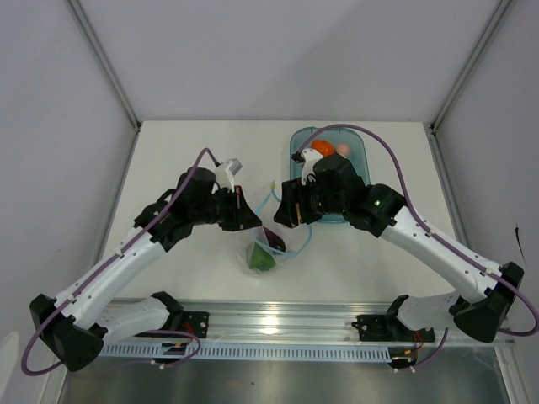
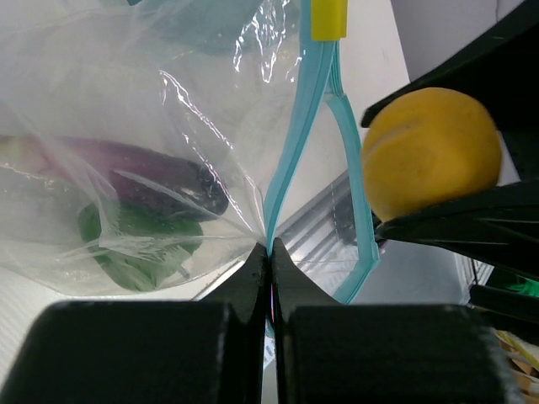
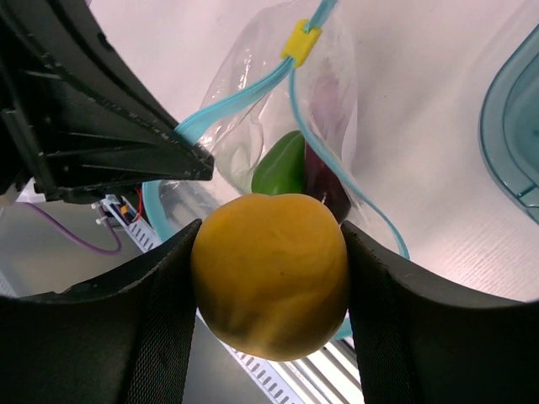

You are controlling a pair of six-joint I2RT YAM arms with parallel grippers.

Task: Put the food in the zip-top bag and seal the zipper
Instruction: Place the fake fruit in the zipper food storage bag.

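Observation:
My left gripper is shut on the rim of the clear zip-top bag, pinching it at the light-blue zipper and holding the mouth up. A yellow slider sits on the strip. Inside the bag lie a purple eggplant and a green piece. My right gripper is shut on a yellow lemon, held just above the bag's gaping mouth, over the green pepper. From above, the bag hangs between the left gripper and the right gripper.
A teal translucent tray stands at the back right of the table, behind the right arm, with an orange tomato and a pale egg in it. A metal rail runs along the near edge.

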